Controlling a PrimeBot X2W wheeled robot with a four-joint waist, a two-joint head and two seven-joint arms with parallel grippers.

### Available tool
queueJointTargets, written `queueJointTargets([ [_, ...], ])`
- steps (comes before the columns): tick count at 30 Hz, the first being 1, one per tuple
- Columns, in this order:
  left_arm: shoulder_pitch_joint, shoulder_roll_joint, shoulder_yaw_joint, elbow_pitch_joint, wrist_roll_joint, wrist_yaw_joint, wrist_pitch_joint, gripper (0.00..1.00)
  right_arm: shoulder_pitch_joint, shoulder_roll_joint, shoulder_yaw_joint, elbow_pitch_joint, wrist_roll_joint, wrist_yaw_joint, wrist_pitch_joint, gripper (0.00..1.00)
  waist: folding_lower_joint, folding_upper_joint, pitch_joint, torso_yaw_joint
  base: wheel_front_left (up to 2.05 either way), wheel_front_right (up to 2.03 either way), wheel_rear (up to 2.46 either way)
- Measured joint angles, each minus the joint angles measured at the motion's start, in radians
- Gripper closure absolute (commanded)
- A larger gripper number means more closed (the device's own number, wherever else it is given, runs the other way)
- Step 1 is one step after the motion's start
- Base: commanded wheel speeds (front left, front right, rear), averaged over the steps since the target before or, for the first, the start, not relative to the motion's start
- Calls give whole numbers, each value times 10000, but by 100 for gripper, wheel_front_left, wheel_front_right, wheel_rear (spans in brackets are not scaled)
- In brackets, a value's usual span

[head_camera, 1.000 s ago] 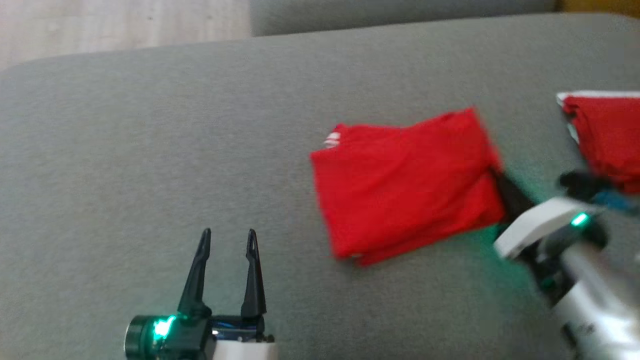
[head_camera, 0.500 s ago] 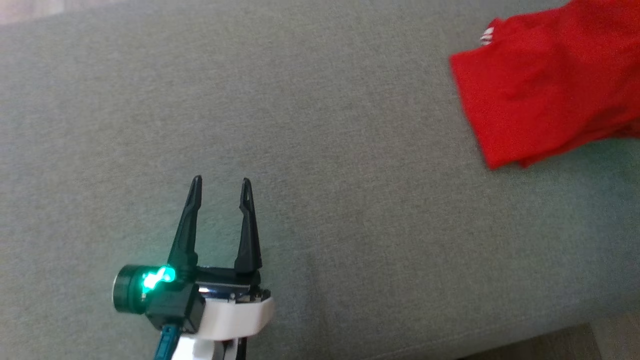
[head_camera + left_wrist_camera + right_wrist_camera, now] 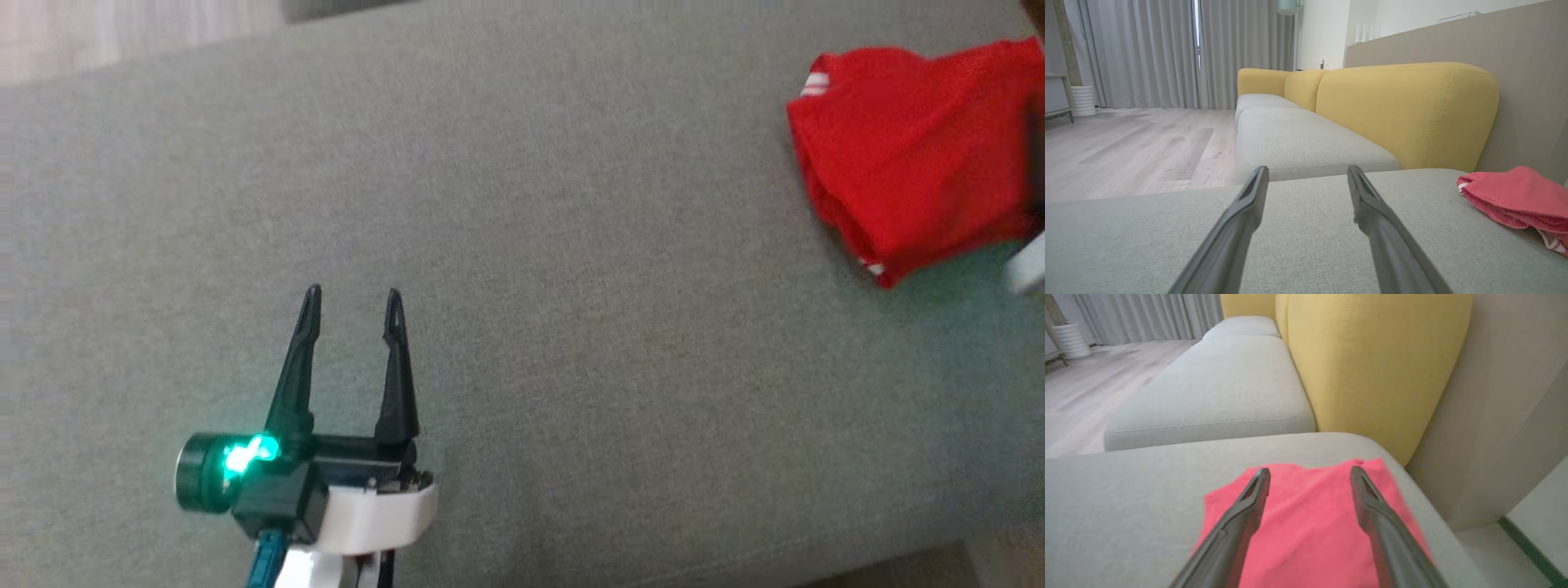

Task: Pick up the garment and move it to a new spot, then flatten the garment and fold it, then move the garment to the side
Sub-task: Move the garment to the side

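Garment [image 3: 906, 155] lies folded at the sofa's [image 3: 571, 245] far right, apparently set aside. Right gripper [image 3: 1309, 471] hovers over it, fingers spread, gripping nothing. Left gripper [image 3: 353, 292] idles near left, fingers open, unneeded.

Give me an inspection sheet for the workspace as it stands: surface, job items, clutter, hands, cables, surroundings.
Surface: grey sofa cushion, flat and smooth.
Job's things: red garment, folded, lying at the cushion's right end.
Clutter: nothing seen.
Hands: left hand open and empty above bare cushion; right hand open, fingers apart over the garment, not pinching it.
Cables: teal lead at the left wrist; otherwise nothing seen.
Surroundings: yellow backrest, second grey seat, wood floor, grey curtains.
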Motion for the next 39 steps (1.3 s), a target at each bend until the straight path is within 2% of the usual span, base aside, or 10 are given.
queueJointTargets([
  [8,1183,0,136,324,-500,-12,-15,0,2544,2656,1060,-21,-497,0,-1444,0,-2,0,-1362,340,0,0,0],
  [11,1651,-2,251,416,-685,4,-15,0,3385,3310,1365,-157,-1216,0,-1950,0,-2,0,-1935,556,0,0,0],
  [13,1918,0,443,424,-717,4,-15,0,3941,3728,1275,-357,-1622,0,-2034,0,-3,0,-2266,732,0,0,0],
  [15,2068,2,535,407,-755,0,-15,0,4515,4096,909,-1068,-2199,0,-2061,0,-3,0,-2537,929,0,0,0],
  [16,2068,2,535,407,-755,0,-15,0,4515,4096,909,-1068,-2199,0,-2061,0,-3,0,-2537,929,0,0,0],
  [21,2282,0,775,-113,-568,-265,-15,0,5488,4573,15,-3127,-3396,0,-2077,0,-2,0,-3084,1306,0,0,0],
  [25,2839,0,1039,-508,-362,-341,-15,0,6280,4671,-268,-3906,-3808,0,-2100,0,-3,1,-3424,1462,0,0,0],
  [32,3638,6,1158,-224,-107,-439,-15,0,7189,4769,-936,-4100,-4228,0,-2100,0,0,0,-3700,1753,0,0,0],
  [39,3629,6,1223,90,-46,-474,-15,0,7236,4890,-1198,-4138,-4309,0,-2098,0,0,1,-3729,1879,0,0,0],
])
